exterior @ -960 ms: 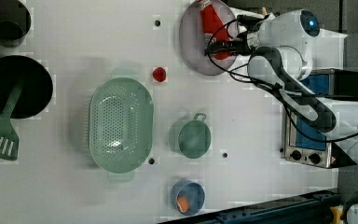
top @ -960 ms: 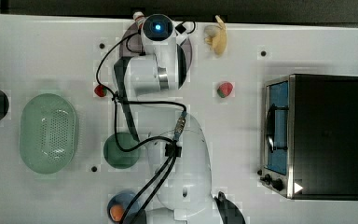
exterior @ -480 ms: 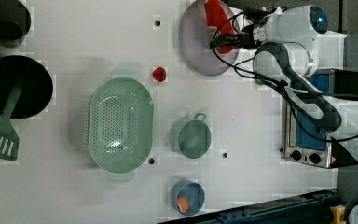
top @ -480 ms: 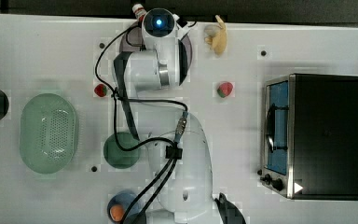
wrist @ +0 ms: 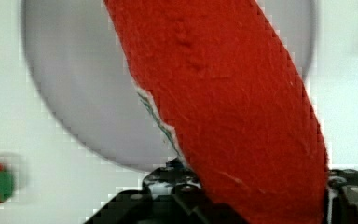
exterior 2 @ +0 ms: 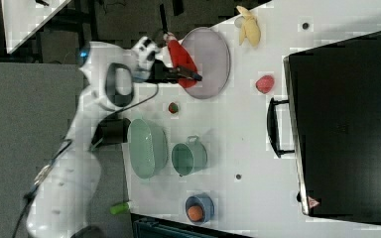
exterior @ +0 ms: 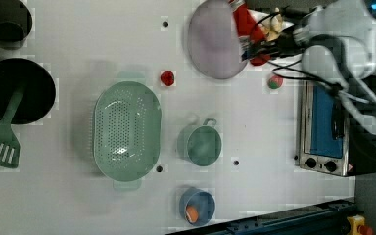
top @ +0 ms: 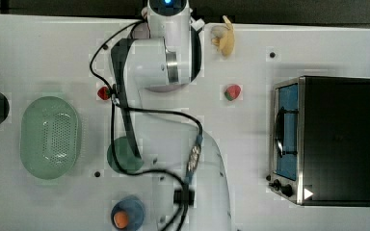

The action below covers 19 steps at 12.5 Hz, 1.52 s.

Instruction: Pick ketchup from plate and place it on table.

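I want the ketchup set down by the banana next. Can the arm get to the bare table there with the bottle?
Probably yes. The gripper holds the ketchup above the plate, and the table between plate and banana looks bare.

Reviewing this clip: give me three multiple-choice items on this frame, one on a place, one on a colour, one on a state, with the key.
1. In the left view, the green perforated basket lies where from the plate?
A) upper right B) lower left C) on it

2. The bottle in the pincer is:
A) red B) blue C) yellow

3. The ketchup is:
A) lying free on the table B) inside the oven C) gripped and lifted over the plate

Key: B, basket sits lower left; A, wrist view shows red; C, right view shows it clamped above the plate.
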{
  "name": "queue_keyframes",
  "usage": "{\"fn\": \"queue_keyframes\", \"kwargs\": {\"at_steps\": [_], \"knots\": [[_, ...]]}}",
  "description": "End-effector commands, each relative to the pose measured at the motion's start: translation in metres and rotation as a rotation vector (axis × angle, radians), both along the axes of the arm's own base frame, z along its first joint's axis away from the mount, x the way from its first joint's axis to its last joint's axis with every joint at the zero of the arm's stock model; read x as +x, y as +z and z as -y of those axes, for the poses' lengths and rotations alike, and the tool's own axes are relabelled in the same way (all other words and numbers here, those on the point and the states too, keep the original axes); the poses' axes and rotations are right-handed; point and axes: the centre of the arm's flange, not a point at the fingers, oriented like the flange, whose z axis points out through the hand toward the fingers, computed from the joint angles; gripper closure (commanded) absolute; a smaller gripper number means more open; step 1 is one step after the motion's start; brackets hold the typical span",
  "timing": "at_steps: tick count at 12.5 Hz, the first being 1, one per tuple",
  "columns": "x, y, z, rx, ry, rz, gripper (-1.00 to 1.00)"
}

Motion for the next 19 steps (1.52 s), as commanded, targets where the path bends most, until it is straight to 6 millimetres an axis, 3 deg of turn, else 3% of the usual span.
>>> {"fn": "queue_keyframes", "kwargs": {"at_steps": [1,5,8,12,19], "knots": [[0.0,0.12,0.044,0.013,-0.073,0.14,-0.15],[-0.046,0.158,0.074,-0.015,-0.118,0.117,-0.15],[-0.09,0.147,0.086,-0.032,-0.139,0.056,-0.15],[-0.141,0.098,0.099,-0.047,-0.184,-0.02,-0.15],[-0.192,-0.022,0.092,-0.023,-0.258,0.075,-0.15]]}}
